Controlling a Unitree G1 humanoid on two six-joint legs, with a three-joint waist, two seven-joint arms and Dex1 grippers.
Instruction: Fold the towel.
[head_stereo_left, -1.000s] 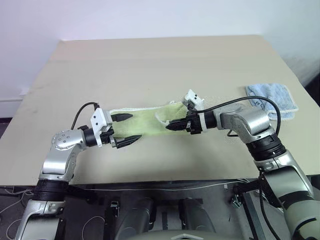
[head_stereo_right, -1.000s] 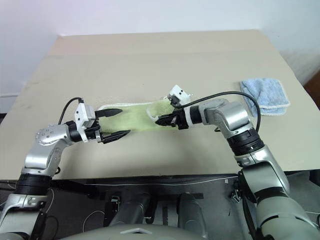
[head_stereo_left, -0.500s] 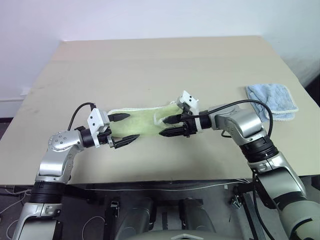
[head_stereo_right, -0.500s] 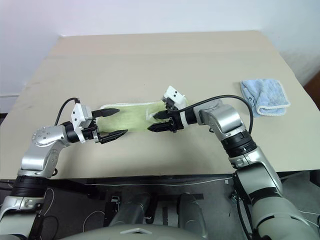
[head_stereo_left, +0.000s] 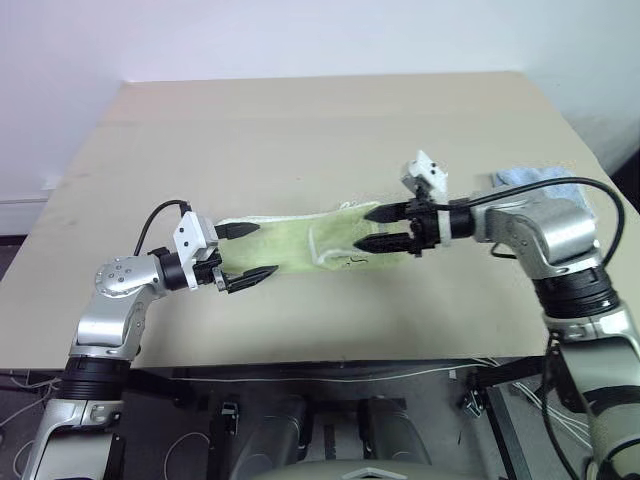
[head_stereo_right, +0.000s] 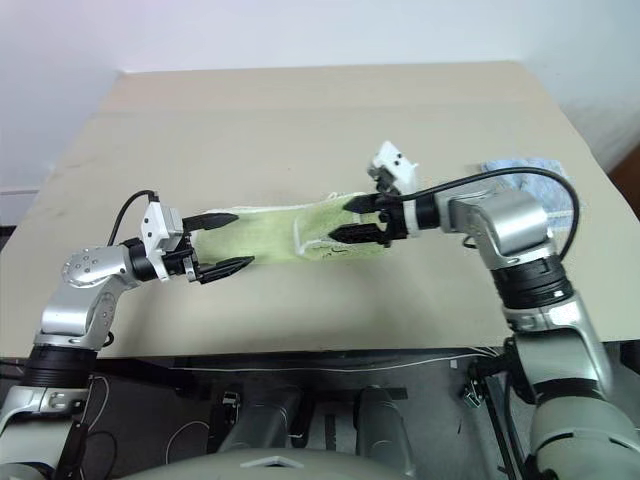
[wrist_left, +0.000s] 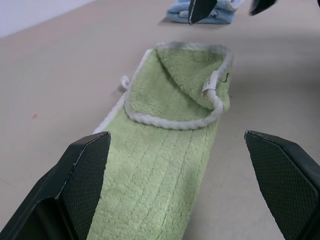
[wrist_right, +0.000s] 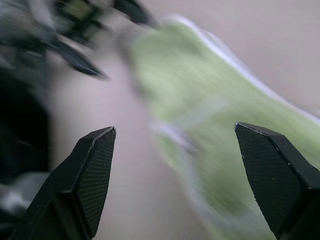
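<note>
Since a second ago the right gripper (head_stereo_left: 372, 228) has let go of the towel (head_stereo_left: 300, 244) and drawn back toward three o'clock, jaws now spread and empty. From the head, the towel lies as a long strip on the beige table (head_stereo_left: 300, 130), right end folded over, below a white wall (head_stereo_left: 300, 35); a light blue cloth (head_stereo_right: 520, 166) sits at three o'clock. The left gripper (head_stereo_left: 248, 252) hovers with jaws spread at the strip's nine o'clock end. Left wrist view: the towel (wrist_left: 170, 130) lies between the spread fingers (wrist_left: 82, 175). Right wrist view: blurred towel (wrist_right: 215, 130).
</note>
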